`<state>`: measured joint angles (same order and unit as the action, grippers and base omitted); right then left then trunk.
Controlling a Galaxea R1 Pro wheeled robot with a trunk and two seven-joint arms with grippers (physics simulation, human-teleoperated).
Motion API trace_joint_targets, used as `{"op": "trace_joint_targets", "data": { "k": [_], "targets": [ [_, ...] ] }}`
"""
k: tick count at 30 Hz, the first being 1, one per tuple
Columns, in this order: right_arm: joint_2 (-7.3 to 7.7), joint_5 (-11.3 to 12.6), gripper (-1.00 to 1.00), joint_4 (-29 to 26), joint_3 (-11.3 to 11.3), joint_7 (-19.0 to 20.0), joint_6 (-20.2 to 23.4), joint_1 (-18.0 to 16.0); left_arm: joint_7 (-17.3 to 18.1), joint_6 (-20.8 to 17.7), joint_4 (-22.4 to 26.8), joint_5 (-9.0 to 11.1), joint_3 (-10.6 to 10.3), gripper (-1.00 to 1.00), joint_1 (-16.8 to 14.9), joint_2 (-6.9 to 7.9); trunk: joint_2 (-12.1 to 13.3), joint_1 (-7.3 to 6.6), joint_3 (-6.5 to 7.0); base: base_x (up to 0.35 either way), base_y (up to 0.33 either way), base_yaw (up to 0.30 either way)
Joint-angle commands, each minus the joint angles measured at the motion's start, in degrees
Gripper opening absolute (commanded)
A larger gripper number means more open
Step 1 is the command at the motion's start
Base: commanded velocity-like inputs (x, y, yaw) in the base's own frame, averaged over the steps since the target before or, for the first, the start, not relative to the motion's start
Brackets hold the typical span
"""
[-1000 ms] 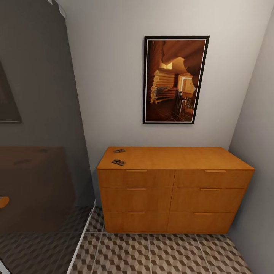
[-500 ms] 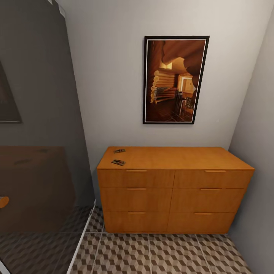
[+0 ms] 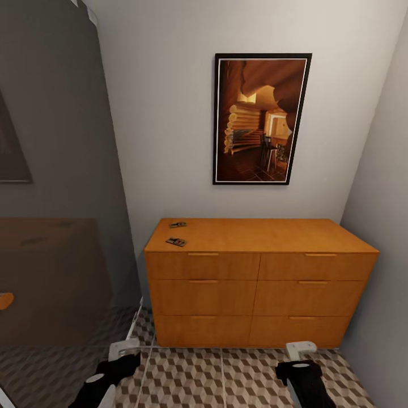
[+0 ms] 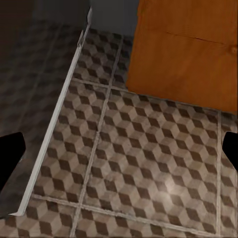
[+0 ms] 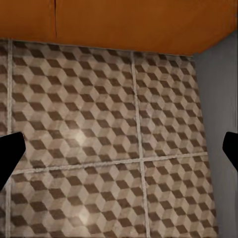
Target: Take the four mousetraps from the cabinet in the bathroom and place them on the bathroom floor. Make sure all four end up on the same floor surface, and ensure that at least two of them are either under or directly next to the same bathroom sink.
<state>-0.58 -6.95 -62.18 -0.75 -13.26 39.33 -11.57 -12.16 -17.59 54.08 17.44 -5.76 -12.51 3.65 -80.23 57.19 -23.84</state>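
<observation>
- The robot faces the cabinet (image 3: 258, 277), which stands against the wall under a framed picture (image 3: 260, 119), on the cube-patterned floor (image 3: 226, 379).
- Two mousetraps lie on the cabinet's top near its left end: one (image 3: 176, 242) close to the front edge, the other (image 3: 177, 225) further back; they are near each other but apart. No other traps can be made out on the top.
- The left gripper (image 3: 116, 362) and the right gripper (image 3: 300, 362) sit low at the bottom of the head view, above the floor just before the cabinet's base and well below the traps.
- In each wrist view the dark fingertips stand far apart at the picture's edges with only tile between them, so both grippers are spread wide and hold nothing.
- Judged step: the approach to a pick-up; no trap is taken yet.
- The next move likely calls for raising the left arm to the cabinet's top and bringing its fingers down around the front trap, which is thin and flat, so the grasp must be low and exact.
</observation>
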Motion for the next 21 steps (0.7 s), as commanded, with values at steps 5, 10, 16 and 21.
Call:
{"op": "trace_joint_targets", "data": {
  "k": [5, 10, 16, 21],
  "targets": [
    [0.07, -0.4, 1.0, -16.0, 0.1, 0.1, 11.1, 0.0, -0.7, -11.9, 18.2, 0.5, 0.0, 1.0, 0.0, 1.49, 0.0, 0.0, -0.07, 0.0, 0.0, 0.0],
    [0.15, -0.5, 1.0, -20.9, 0.3, 0.1, 15.3, 0.0, -0.6, -15.1, 23.9, 0.5, 0.0, 1.0, 0.0, 1.73, 0.0, 0.0, -0.07, 0.0, 0.0, 0.0],
    [0.5, -0.8, 1.0, -25.9, 0.4, 0.0, 20.1, 0.0, -0.5, -16.9, 30.3, 0.7, 0.0, 1.0, 0.0, 1.87, 0.0, 0.0, -0.07, 0.0, 0.0, 0.0],
    [0.58, -0.9, 1.0, -27.4, 0.3, -0.1, 20.7, 0.0, -0.4, -17.1, 32.4, 0.7, -0.2, 1.0, -0.1, 1.85, 0.0, 0.0, -0.07, 0.0, 0.0, 0.0]
  ]
}}
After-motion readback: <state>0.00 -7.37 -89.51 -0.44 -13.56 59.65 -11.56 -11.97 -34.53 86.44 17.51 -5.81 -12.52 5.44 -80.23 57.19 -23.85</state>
